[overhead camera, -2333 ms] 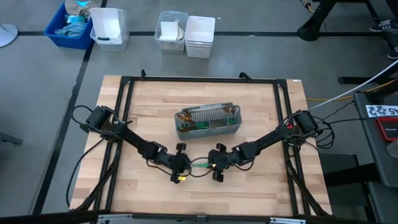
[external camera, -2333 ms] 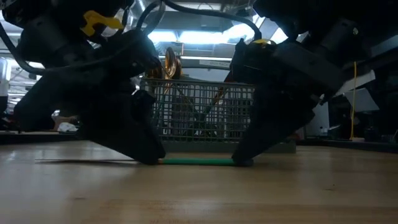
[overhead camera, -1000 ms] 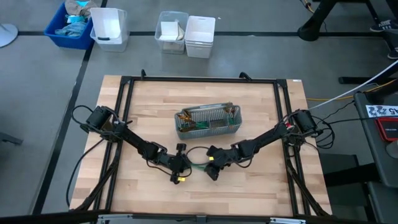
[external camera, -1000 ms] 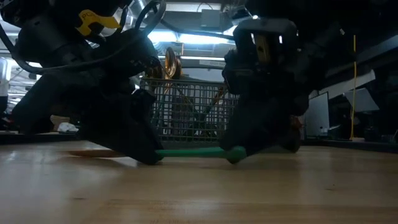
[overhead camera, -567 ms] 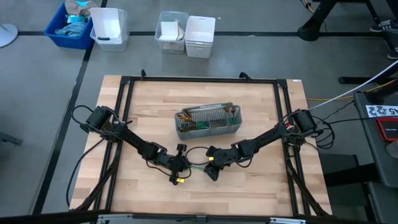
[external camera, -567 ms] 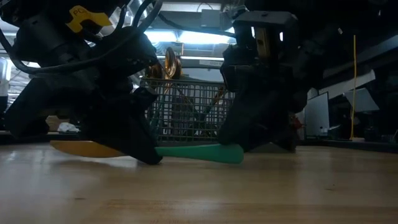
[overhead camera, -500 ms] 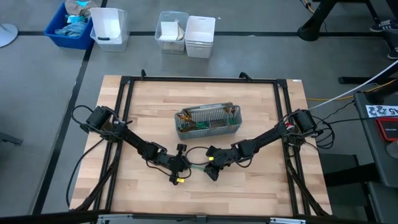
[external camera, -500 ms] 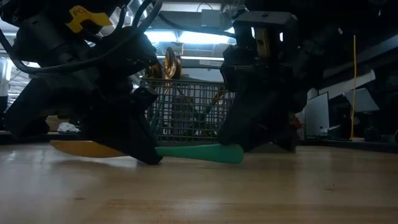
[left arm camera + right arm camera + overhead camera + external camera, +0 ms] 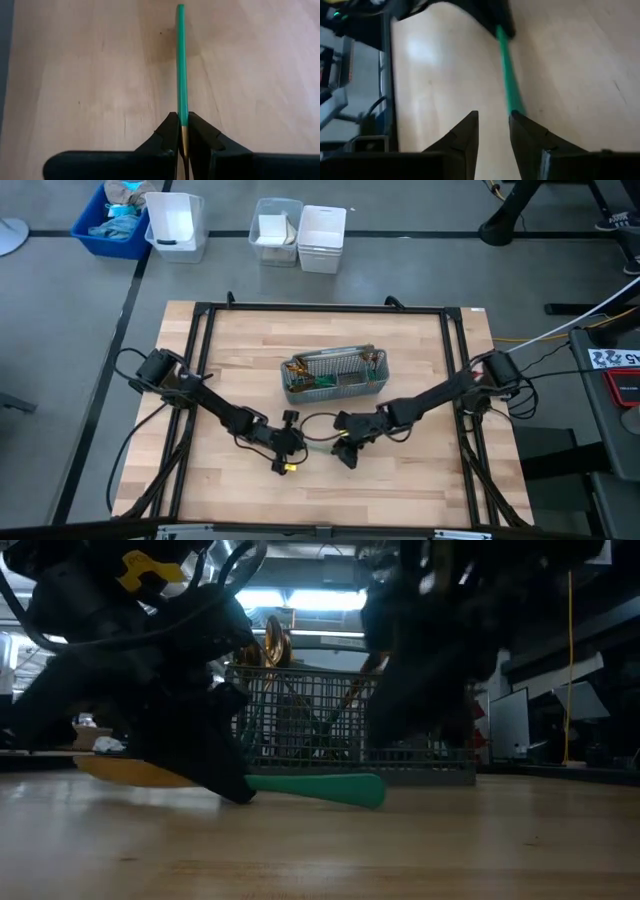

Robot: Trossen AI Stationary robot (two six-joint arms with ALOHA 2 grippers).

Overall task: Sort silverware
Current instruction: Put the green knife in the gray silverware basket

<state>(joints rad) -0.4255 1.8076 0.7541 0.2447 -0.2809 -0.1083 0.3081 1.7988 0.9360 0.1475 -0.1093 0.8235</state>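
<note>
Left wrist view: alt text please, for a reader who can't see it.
The left pincer is shut on a utensil where its slim teal-green handle meets the gold part; the handle points straight away over the bare wooden table.

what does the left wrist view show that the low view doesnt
Only the left wrist view looks down on the left gripper with its jaws shut on the utensil, where the teal handle meets the gold.

Only the low view shows the utensil's gold head, the mesh caddy behind holding more silverware, and the right arm lifted clear.

Both show the teal handle above the wooden table.
</note>
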